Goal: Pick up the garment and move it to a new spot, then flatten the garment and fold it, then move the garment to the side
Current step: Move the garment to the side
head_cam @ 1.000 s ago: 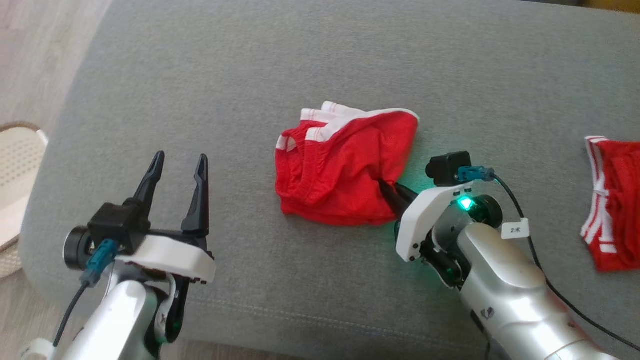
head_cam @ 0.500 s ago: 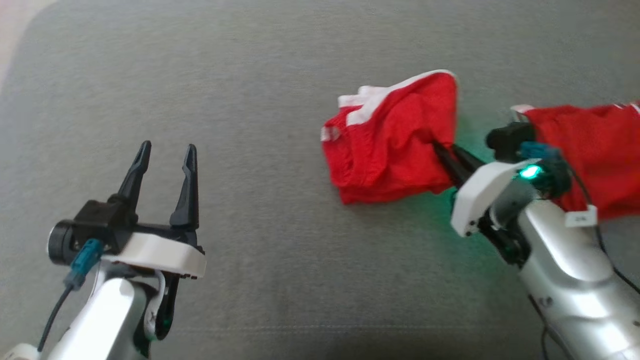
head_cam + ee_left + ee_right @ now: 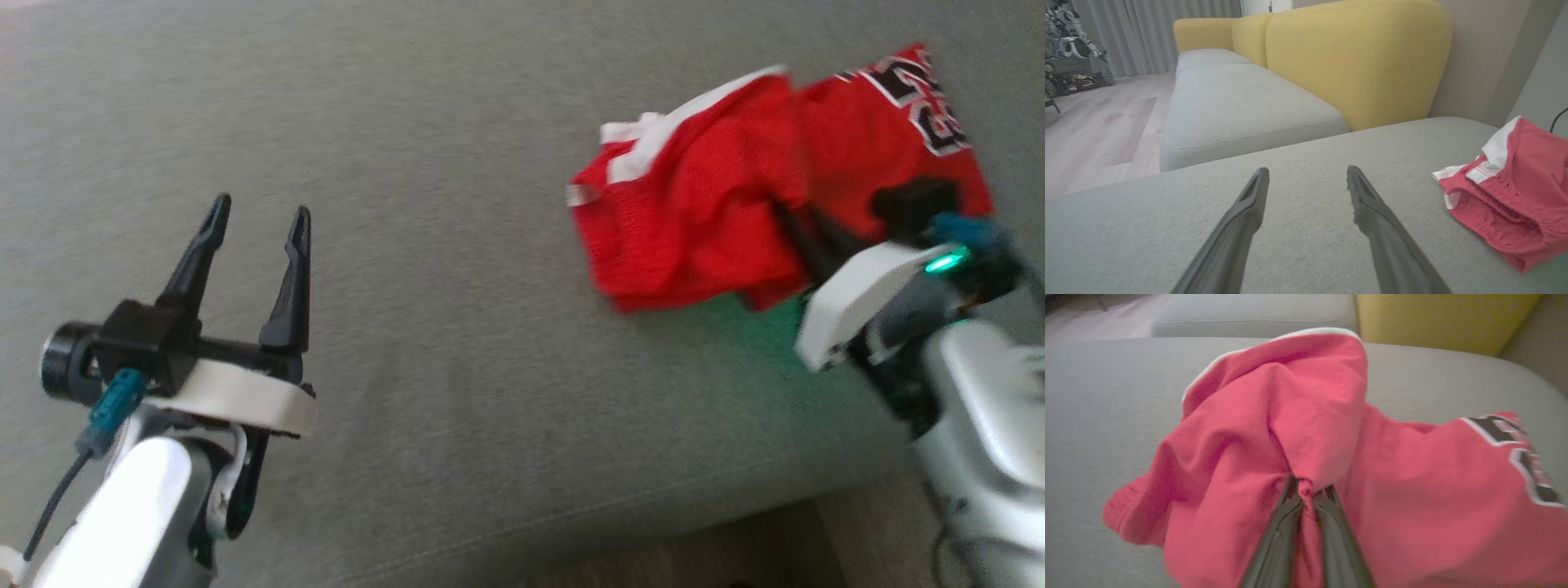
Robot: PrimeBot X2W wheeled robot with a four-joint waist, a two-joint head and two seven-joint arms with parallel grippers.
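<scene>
Surface: you are looking down on a grey sofa cushion that is taking up most of the head view. A strip of wooden floor is showing past its near edge at the lower right.
Background: in the left wrist view, pale curtains are hanging at the far left. A second grey seat is stretching away in front of a yellow backrest.
Left gripper: your left gripper is hovering at the lower left over bare cushion. Its two dark fingers are standing wide apart and gripping nothing.
Garment: the garment, red shorts with white trim, is being moved crumpled across the cushion right of centre, well apart from the left gripper. Its white-trimmed edge is pointing towards the far side of the cushion.
Right gripper: your right gripper is reaching in from the lower right and pinching the garment at its near right edge. In the right wrist view the fingers are sitting almost together, with a fold of red cloth bunching between their tips.
Lettered red cloth: a lettered red cloth with black and white characters is lying just right of the garment. It is touching the garment, and the right gripper's wrist is covering part of it.
Sharpness: the right side of the head view is blurring. The pinched edge is lifting off the cushion.
</scene>
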